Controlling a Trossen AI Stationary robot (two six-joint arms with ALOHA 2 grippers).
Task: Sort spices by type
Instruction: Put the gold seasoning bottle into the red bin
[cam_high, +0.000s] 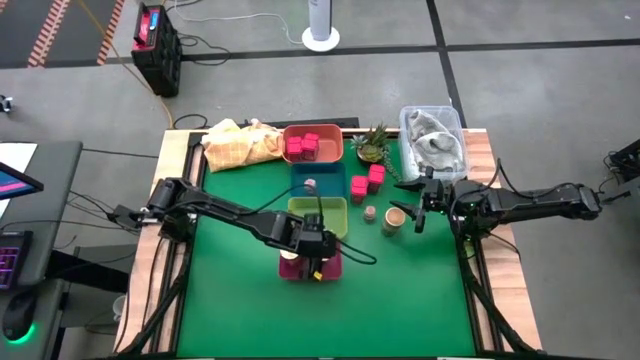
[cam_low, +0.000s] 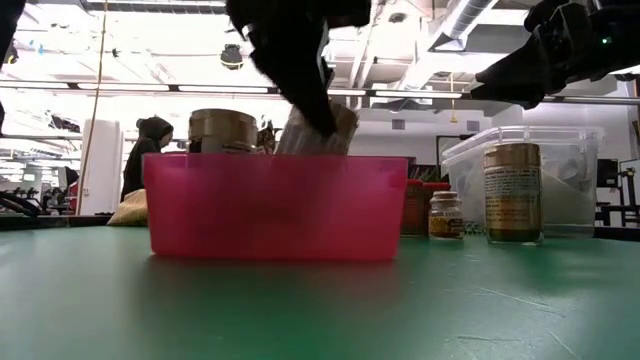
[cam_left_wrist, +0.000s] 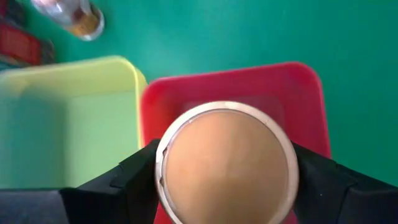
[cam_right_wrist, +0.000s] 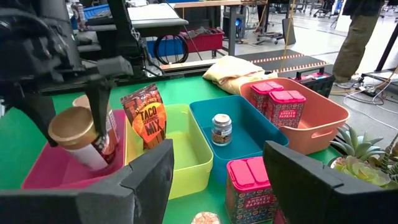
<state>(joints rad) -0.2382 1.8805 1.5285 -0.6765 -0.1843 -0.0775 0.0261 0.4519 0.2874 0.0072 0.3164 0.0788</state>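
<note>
Roughly halfway through, judging by the layout. Left pincer (cam_high: 316, 262) low-centre in the overhead shot, clamped on a tan-lidded jar (cam_left_wrist: 227, 163) tipped over the magenta tray (cam_high: 292, 268), another jar already inside. Salmon tray (cam_high: 330, 135) holding paprika tins (cam_right_wrist: 278, 99), teal tray (cam_right_wrist: 264, 138) a small shaker (cam_right_wrist: 221, 129), yellow-green tray (cam_right_wrist: 196, 158) a taco packet (cam_right_wrist: 143, 124). Still loose on the green surface (cam_high: 400, 300) at centre-right: more tins, a jar, a small shaker. Right pincer (cam_high: 415, 200) hovering there, fingers apart.
</note>
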